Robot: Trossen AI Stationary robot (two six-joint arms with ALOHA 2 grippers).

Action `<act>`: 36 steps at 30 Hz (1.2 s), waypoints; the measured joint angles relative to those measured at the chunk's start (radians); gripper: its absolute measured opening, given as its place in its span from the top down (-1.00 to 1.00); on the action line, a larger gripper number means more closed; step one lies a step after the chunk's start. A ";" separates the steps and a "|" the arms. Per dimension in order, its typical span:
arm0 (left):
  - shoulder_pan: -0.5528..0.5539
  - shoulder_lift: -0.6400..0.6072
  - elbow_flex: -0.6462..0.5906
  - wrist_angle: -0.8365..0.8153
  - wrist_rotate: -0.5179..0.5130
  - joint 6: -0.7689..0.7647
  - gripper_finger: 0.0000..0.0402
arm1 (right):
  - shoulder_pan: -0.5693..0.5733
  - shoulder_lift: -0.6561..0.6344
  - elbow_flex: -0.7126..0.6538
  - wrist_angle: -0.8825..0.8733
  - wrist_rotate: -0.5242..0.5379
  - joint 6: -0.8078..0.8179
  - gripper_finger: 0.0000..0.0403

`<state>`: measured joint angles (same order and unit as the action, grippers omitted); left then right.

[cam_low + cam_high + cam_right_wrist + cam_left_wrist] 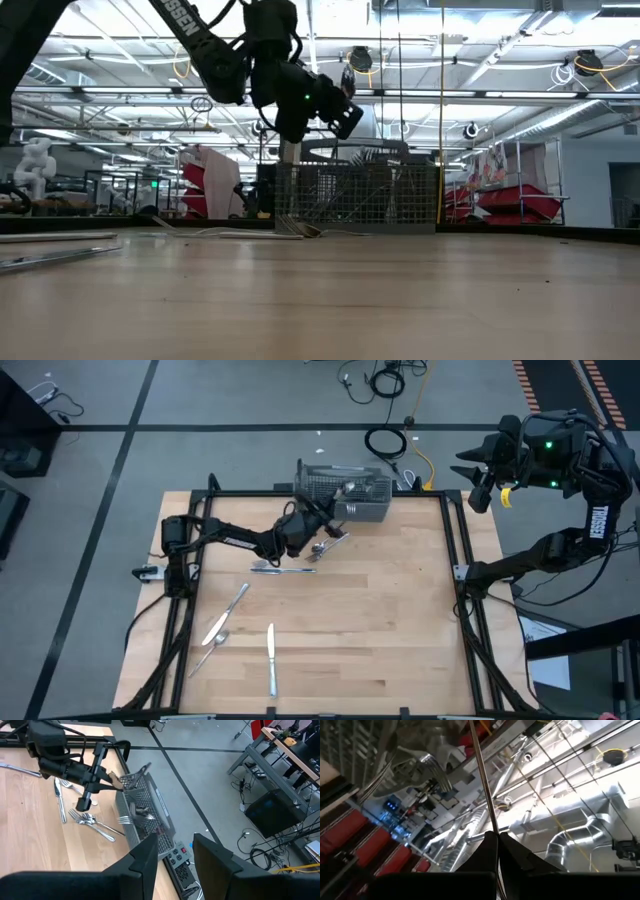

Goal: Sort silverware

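My left gripper hangs over the near left corner of the grey wire-mesh basket, fingers tipped upward, and is shut on a slim silver piece. Its far end runs out of the left wrist view, so I cannot tell its kind. Forks stand in the basket. More forks lie flat just in front of the basket. A knife, another knife, a spoon and a third knife lie on the board. My right gripper is open, raised beyond the table's far right corner. My left gripper pinches the slim shaft of the silver piece between its two fingertips. The piece sticks straight out past the tips, roughly in line with the fingers, and is lifted clear of the table. Its other end is out of frame.
A black frame rail runs along the table's sides. A power strip and cables lie on the floor behind the basket. The board's middle and right half hold no objects.
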<state>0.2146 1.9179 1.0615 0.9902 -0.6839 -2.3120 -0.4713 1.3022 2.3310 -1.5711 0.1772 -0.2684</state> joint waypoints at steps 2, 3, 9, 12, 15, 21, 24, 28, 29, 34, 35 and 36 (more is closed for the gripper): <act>0.004 0.000 0.000 -0.003 -0.015 -0.003 0.95 | 0.000 0.000 0.000 0.000 0.000 0.009 0.43; 0.007 0.000 0.000 -0.006 -0.027 -0.004 0.95 | 0.000 0.000 0.000 0.000 0.000 0.014 0.43; 0.030 -0.001 -0.004 -0.049 -0.060 -0.020 0.95 | 0.000 0.000 0.000 0.000 0.000 0.018 0.43; 0.035 0.000 -0.006 -0.076 -0.083 -0.029 0.95 | 0.000 0.000 0.000 0.000 0.000 0.018 0.43; 0.034 -0.002 -0.005 -0.093 -0.103 -0.031 0.95 | 0.000 0.000 0.000 0.000 0.000 0.018 0.43; 0.034 0.000 -0.005 -0.045 -0.102 -0.028 0.95 | 0.000 0.000 0.000 0.000 0.000 0.015 0.43; 0.033 -0.002 -0.005 0.077 -0.094 -0.002 0.95 | 0.000 0.000 0.000 0.000 0.000 0.014 0.43; 0.033 -0.002 -0.004 0.149 -0.047 0.019 0.95 | 0.000 0.001 0.000 0.000 0.000 0.020 0.43; 0.033 -0.002 -0.004 0.154 -0.026 0.014 0.95 | 0.000 0.004 0.000 0.000 0.000 0.031 0.43; 0.012 0.000 -0.004 0.290 0.066 0.018 0.95 | 0.000 0.016 -0.120 0.042 0.032 -0.012 0.43; 0.008 -0.001 -0.004 0.331 0.070 0.024 0.95 | 0.000 0.017 -0.172 0.064 0.021 -0.049 0.43; 0.003 -0.002 -0.004 0.378 0.076 0.040 0.95 | 0.000 0.016 -0.233 0.102 -0.005 -0.088 0.43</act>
<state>0.2178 1.9159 1.0573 1.3683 -0.6083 -2.2717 -0.4717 1.3186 2.0978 -1.4692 0.1721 -0.3563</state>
